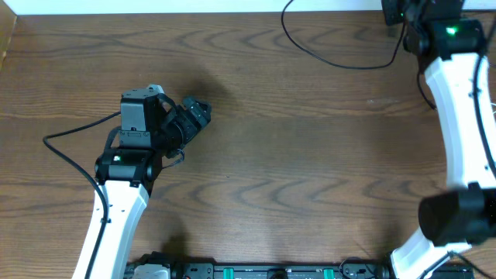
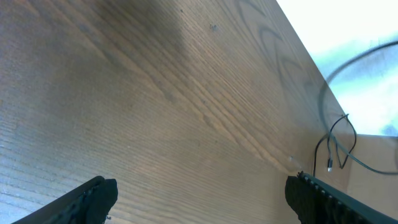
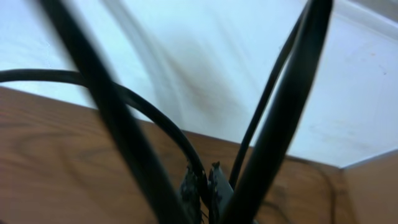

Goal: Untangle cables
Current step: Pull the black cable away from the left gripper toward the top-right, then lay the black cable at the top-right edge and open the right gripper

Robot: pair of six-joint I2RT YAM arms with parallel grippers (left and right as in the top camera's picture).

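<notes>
And there was the wooden table [image 1: 294, 155], filling the whole overhead view. The right arm [image 1: 457, 101], white-shelled, stood stretched along the table's right edge up to its far right corner. The left arm [image 1: 116, 209] rose from the table's near edge on the left side, bent forward, wrist angled toward the table's middle.

The left gripper [image 1: 195, 113] hung well above the table's left half, its fingers [image 2: 93, 194] spread wide with only bare wood between them. Nothing held there!

The right gripper [image 3: 204, 186] sat over the table's far right corner, tips pressed nearly together, pinching a black strand of the cables [image 1: 364, 68]. From that grip one thin loop sagged onto the table's far edge and curved back off it. From the left wrist view, more thin strands dangled over that far corner, a small plug [image 2: 329, 164] hanging at one end.
</notes>
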